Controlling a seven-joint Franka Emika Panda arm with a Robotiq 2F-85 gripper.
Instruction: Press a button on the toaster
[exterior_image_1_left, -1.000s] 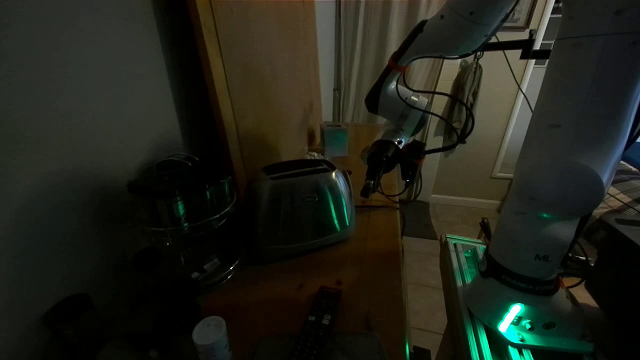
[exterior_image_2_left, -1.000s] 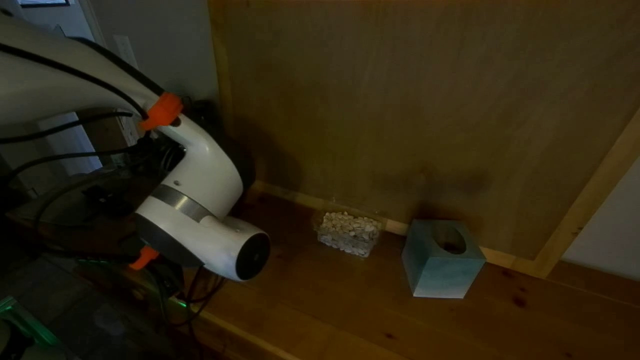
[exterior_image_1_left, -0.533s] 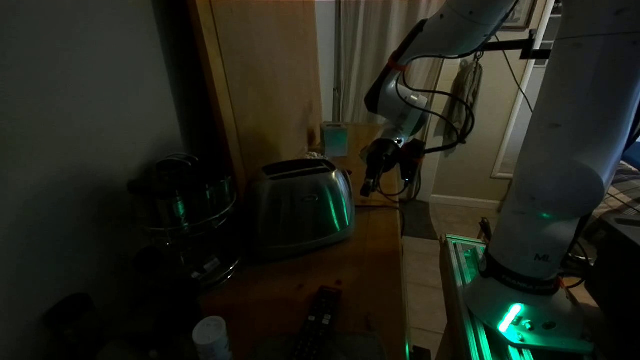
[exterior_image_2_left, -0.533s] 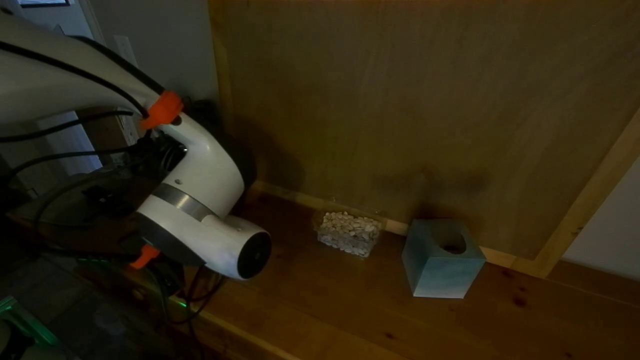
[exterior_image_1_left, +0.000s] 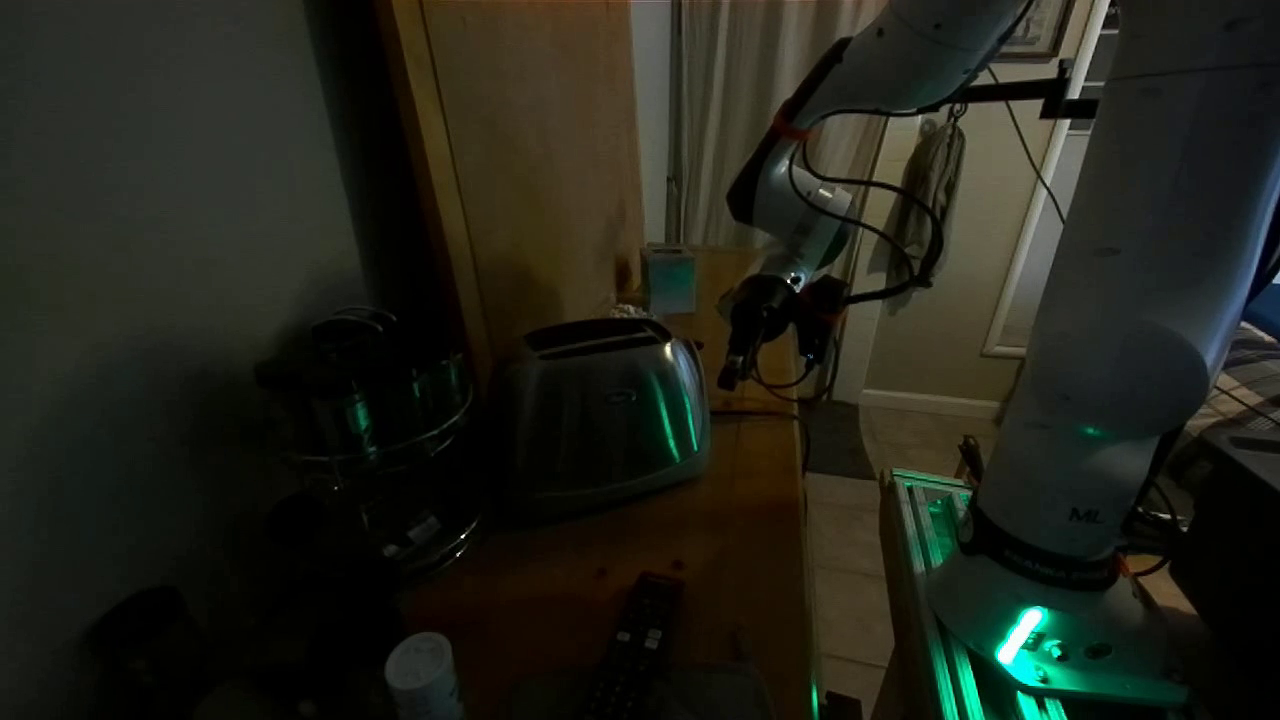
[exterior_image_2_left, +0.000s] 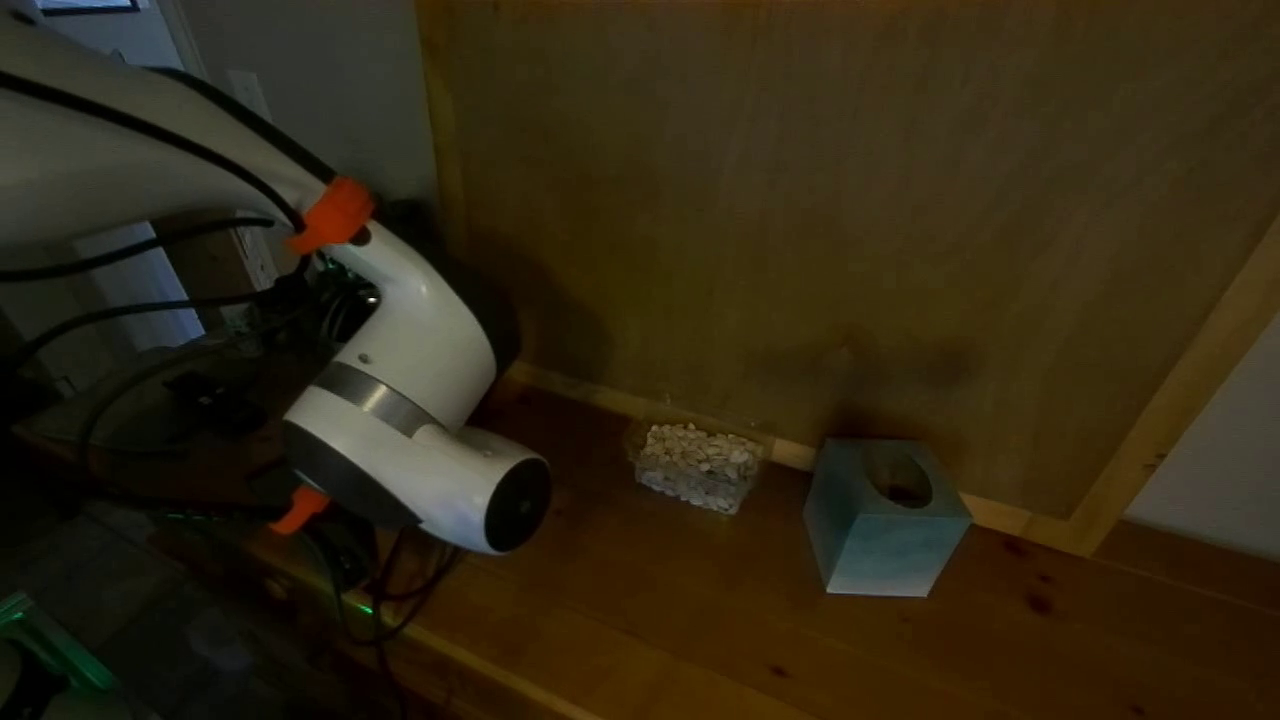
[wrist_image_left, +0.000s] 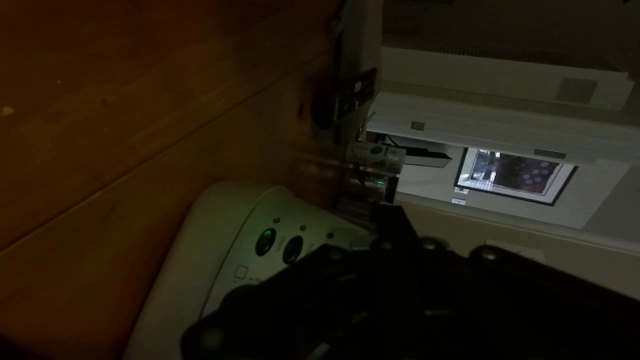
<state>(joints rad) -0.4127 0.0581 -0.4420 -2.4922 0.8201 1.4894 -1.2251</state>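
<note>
The shiny steel toaster (exterior_image_1_left: 610, 430), with slots on top, stands on the wooden counter in an exterior view. In the wrist view its control end (wrist_image_left: 200, 260) shows two dark oval buttons, a left button (wrist_image_left: 265, 242) with a green glint and another button (wrist_image_left: 293, 250), with small round dots above them. The lower part of this panel is hidden behind my gripper. My gripper (exterior_image_1_left: 733, 375) is apart from the toaster, just right of its end, pointing nearly sideways. In the wrist view the gripper's (wrist_image_left: 390, 212) fingertips are together and hold nothing visible.
A dark round tiered metal appliance (exterior_image_1_left: 390, 400) stands left of the toaster. A remote (exterior_image_1_left: 640, 635) and white-lidded canister (exterior_image_1_left: 424, 672) lie nearer the camera. A tissue box (exterior_image_2_left: 885, 520) and clear tub (exterior_image_2_left: 698, 465) stand by the wooden panel. Cables hang near the gripper.
The arm and gripper have moved very slightly: a little up and left in the view with the toaster, a little right and up in the view without it. The toaster has not moved.
</note>
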